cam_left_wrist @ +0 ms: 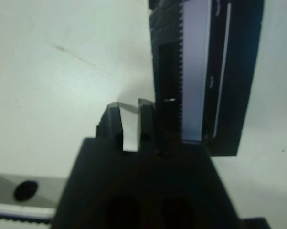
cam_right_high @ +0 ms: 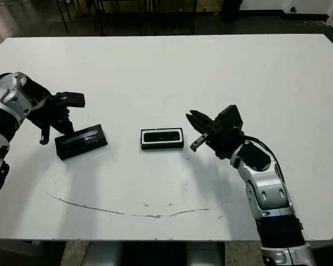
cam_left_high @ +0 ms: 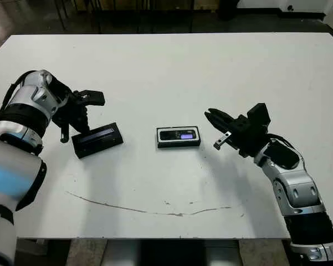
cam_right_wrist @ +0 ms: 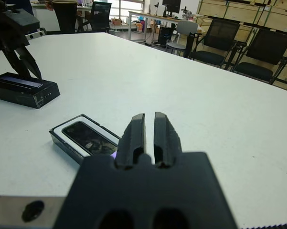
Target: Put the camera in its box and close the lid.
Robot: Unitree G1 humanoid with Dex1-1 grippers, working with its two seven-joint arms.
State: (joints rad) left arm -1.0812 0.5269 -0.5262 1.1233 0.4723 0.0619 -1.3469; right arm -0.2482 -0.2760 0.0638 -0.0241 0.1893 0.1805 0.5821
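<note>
lying in the box [cam_left_high: 178, 137], the camera [cam_left_high: 178, 134] is seated; the lid [cam_left_high: 97, 139] beside the left gripper [cam_left_high: 77, 123] could be nudged away. the right gripper [cam_left_high: 217, 128] is pinched shut, empty.

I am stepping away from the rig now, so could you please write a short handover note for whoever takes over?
Left gripper: at the near-left end of the lid; holding nothing; whether it is open or shut cannot be told.
Right gripper: fingers nearly together, holding nothing, just right of the box.
Camera: already lying in the box at the table's centre, screen up.
Lid: flat on the table, left of the box and apart from it.
Done: camera boxed. Left: bring the lid over the box and close it.
</note>
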